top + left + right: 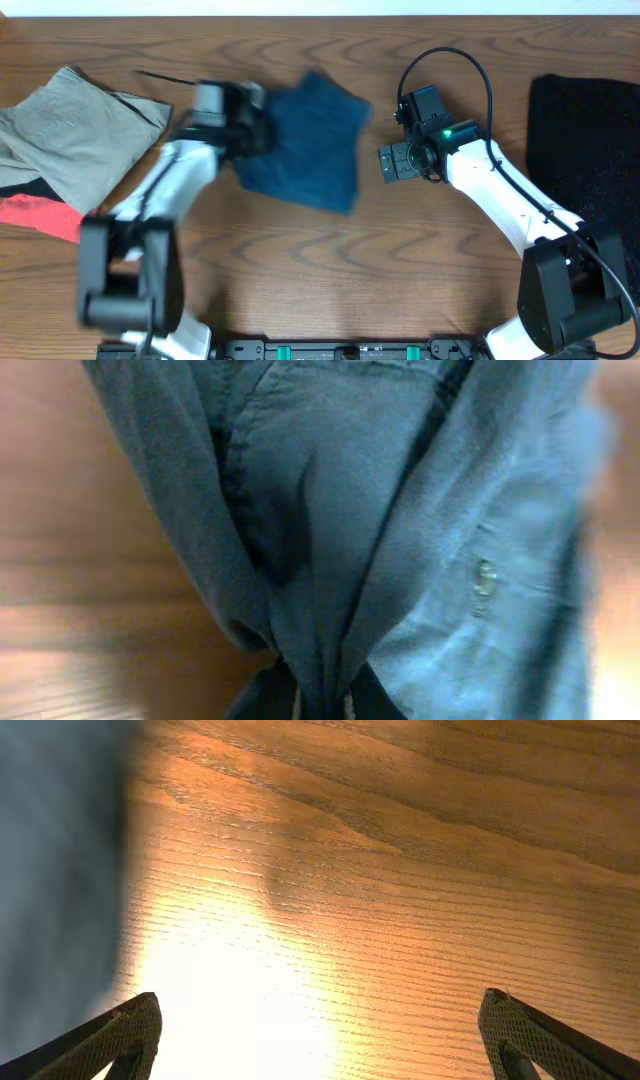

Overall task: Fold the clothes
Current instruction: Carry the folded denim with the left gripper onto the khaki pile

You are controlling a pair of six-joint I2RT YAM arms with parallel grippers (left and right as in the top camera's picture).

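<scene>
The dark navy-blue garment (310, 145) hangs bunched over the middle of the wooden table. My left gripper (250, 130) is shut on its left edge. In the left wrist view the navy cloth (330, 520) hangs gathered from between the jaws (320, 705), and a small button (485, 575) shows on it. My right gripper (392, 162) is open and empty just right of the garment. In the right wrist view its fingertips (320, 1030) stand wide apart above bare wood, with the navy cloth (55, 870) at the left edge. A khaki-grey piece (75, 130) and a coral-red piece (40, 215) lie at the far left.
A black cloth or mat (590, 150) covers the table's right end. A black cable (450, 60) loops above the right arm. The table's far edge runs along the top of the overhead view.
</scene>
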